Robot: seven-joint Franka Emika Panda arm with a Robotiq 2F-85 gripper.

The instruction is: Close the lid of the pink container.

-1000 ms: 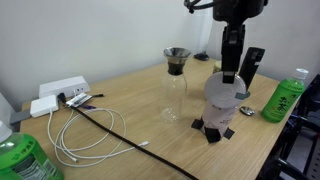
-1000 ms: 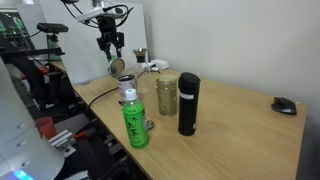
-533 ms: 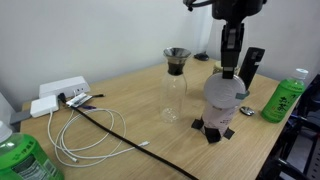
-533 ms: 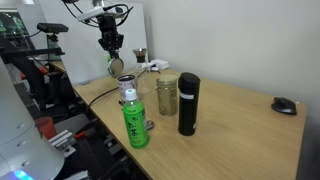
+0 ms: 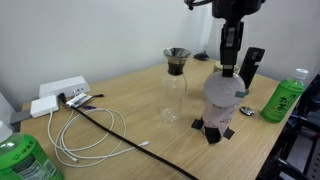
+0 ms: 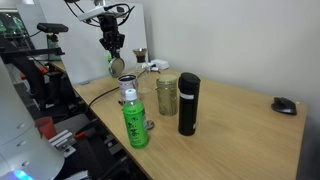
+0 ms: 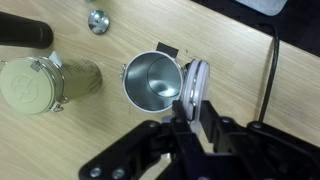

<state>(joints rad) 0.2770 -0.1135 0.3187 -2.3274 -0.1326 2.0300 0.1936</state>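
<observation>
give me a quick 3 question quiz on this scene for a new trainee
1. True or false: the pink container is already closed.
2. In the wrist view the lid is: a) flat on the table b) upright at the rim c) pressed shut.
3. Fill in: the end effector is directly above the pink ____.
Key: 1 false; 2 b; 3 container.

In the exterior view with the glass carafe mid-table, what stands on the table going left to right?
Near green bottle → white power strip → glass carafe → pink container → black flask → far green bottle.
</observation>
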